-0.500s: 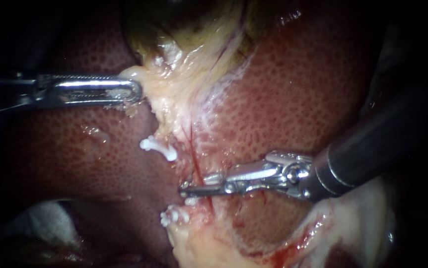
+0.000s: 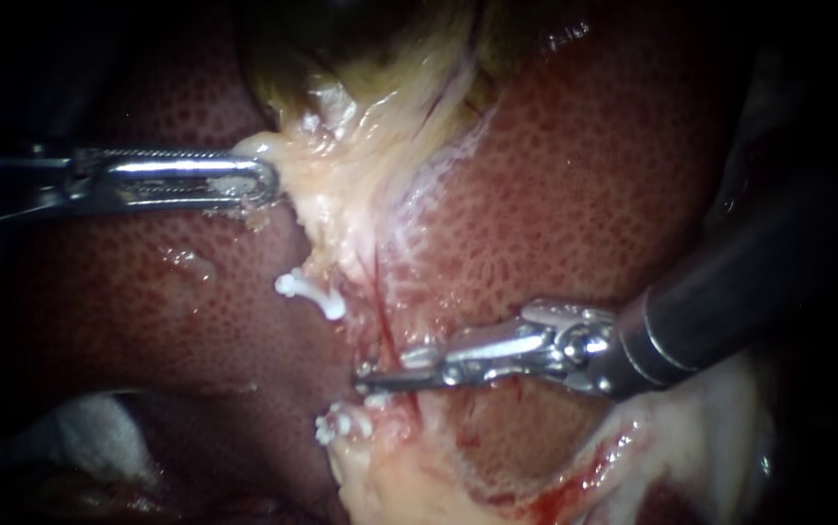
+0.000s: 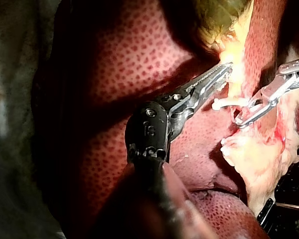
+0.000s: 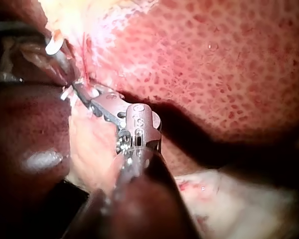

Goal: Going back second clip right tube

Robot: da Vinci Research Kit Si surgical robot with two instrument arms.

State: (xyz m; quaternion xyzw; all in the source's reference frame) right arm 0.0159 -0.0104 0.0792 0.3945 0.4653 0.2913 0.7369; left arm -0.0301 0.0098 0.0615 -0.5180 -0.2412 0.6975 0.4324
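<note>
My left instrument comes in from the left, its jaws shut on pale tissue at the gallbladder's lower edge; the left wrist view shows the same hold. My right instrument lies across a thin red tube in the pale strip between the liver lobes. A narrow gap shows between its jaws, seen also in the left wrist view. One white clip sits above the jaws. Another white clip sits below them, and a small white bit lies just under the jaws.
Mottled red liver surrounds the strip on both sides. Pale fatty tissue with blood lies below my right instrument's shaft. White gauze shows at the lower left.
My right instrument has shifted very slightly to the right and down against the tissue. My left instrument holds as before.
</note>
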